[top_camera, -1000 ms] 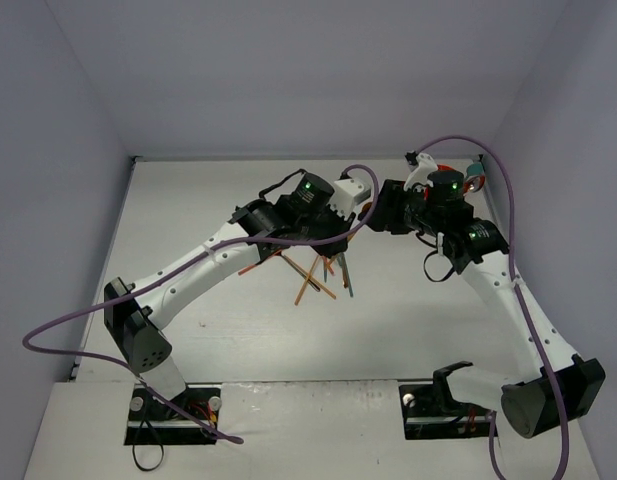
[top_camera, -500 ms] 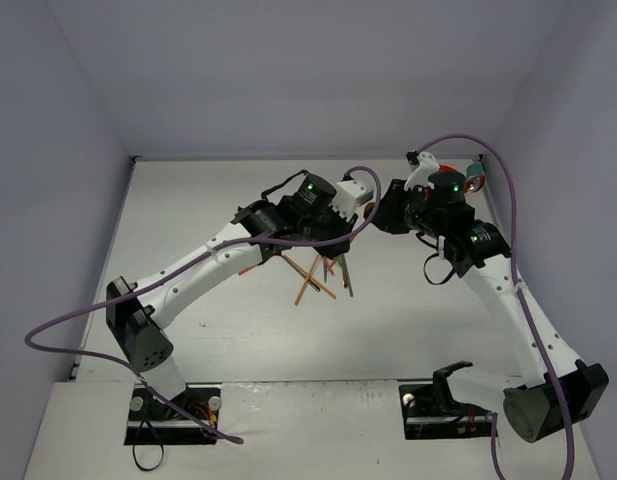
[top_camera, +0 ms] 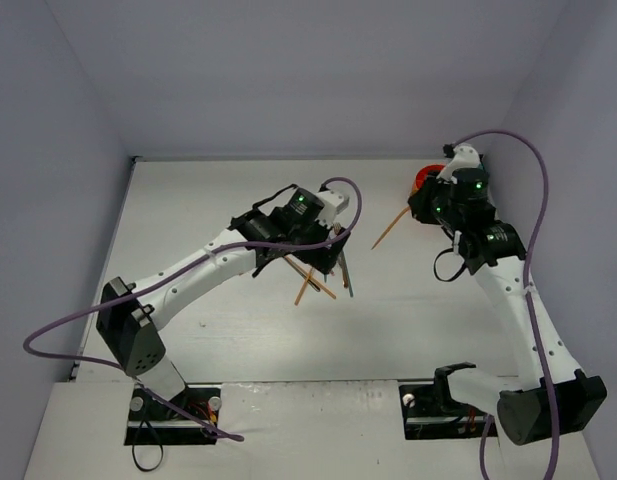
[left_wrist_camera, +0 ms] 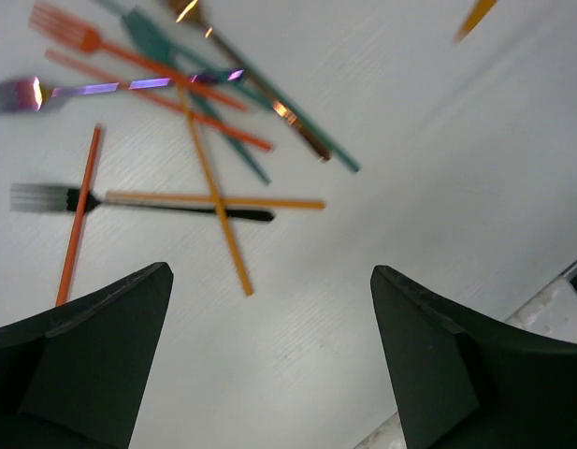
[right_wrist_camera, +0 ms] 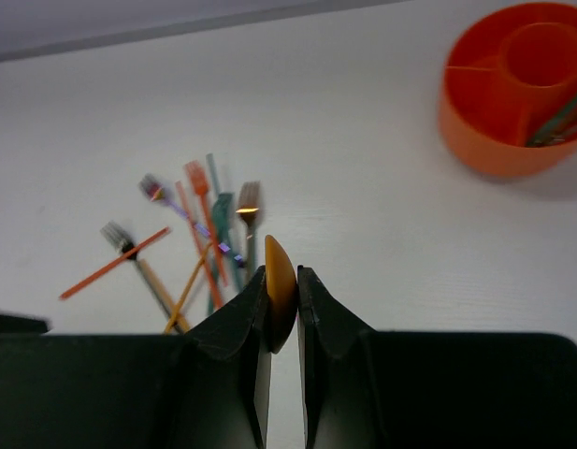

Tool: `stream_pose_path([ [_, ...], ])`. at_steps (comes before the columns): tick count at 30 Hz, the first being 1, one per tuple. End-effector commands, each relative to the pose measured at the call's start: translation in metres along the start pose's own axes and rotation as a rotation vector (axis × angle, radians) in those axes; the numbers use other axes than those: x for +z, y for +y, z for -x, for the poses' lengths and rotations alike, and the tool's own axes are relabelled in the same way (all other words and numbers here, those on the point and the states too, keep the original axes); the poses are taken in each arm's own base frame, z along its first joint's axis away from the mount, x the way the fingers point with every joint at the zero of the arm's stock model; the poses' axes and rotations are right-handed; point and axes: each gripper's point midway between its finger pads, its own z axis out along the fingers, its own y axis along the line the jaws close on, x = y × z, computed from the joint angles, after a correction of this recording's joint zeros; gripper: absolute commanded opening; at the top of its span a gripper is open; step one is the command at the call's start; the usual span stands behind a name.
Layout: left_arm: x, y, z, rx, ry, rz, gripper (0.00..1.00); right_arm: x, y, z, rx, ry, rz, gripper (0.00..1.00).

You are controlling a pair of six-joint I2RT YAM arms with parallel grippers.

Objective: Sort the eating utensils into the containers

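Right gripper (right_wrist_camera: 281, 277) pinches a smooth amber spoon (right_wrist_camera: 279, 265), now swung right, nearer the round, divided orange cup (right_wrist_camera: 480, 140); left gripper (left_wrist_camera: 269, 281) gapes wide over thin, glossy utensils (left_wrist_camera: 213, 199).

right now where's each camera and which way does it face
top external: above, behind the bases, looking down on the white table; left arm and right arm show
left wrist: faces down at the scattered pile of thin coloured utensils; open left gripper shows
right wrist: faces the round orange divided plastic cup; right gripper pinches a thin orange utensil
shared: both wrists see that pile
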Motion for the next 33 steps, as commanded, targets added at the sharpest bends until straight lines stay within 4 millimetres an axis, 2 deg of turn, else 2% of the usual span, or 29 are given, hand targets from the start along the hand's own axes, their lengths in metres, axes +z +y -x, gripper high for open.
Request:
stream_pose_path([
  [1,-0.051,0.069,0.005,-0.197,-0.132,0.193,0.86,-0.013,-0.086,0.072,0.034,-0.199,-0.314,0.00],
  [4,-0.071,0.112,-0.021,-0.290,-0.140,0.308,0.86,-0.006,-0.133,0.090,0.048,-0.214,-0.474,0.00],
  [5,-0.085,0.121,-0.024,-0.305,-0.165,0.343,0.87,-0.006,-0.147,0.099,0.052,-0.227,-0.520,0.00],
  [6,-0.095,0.131,-0.032,-0.323,-0.177,0.375,0.88,0.005,-0.159,0.098,0.053,-0.207,-0.545,0.00],
  [8,-0.110,0.148,-0.047,-0.351,-0.186,0.441,0.89,0.008,-0.181,0.121,0.066,-0.248,-0.596,0.00],
  [9,-0.118,0.155,-0.056,-0.367,-0.195,0.468,0.89,0.018,-0.190,0.123,0.065,-0.246,-0.607,0.00],
  [10,-0.123,0.160,-0.060,-0.371,-0.202,0.494,0.90,0.016,-0.197,0.136,0.066,-0.273,-0.622,0.00],
  [14,-0.143,0.170,-0.085,-0.387,-0.235,0.561,0.91,0.041,-0.229,0.151,0.043,-0.270,-0.679,0.00],
  [16,-0.145,0.173,-0.099,-0.389,-0.236,0.588,0.91,0.055,-0.239,0.157,0.035,-0.271,-0.676,0.00],
  [18,-0.143,0.175,-0.111,-0.384,-0.224,0.604,0.91,0.070,-0.250,0.153,0.029,-0.247,-0.678,0.00],
  [22,-0.147,0.177,-0.124,-0.380,-0.245,0.628,0.91,0.095,-0.256,0.155,0.009,-0.230,-0.648,0.00],
  [29,-0.146,0.184,-0.128,-0.373,-0.259,0.666,0.91,0.136,-0.270,0.123,0.013,-0.154,-0.617,0.00],
  [33,-0.141,0.185,-0.130,-0.367,-0.235,0.668,0.91,0.159,-0.278,0.096,0.016,-0.092,-0.598,0.00],
])
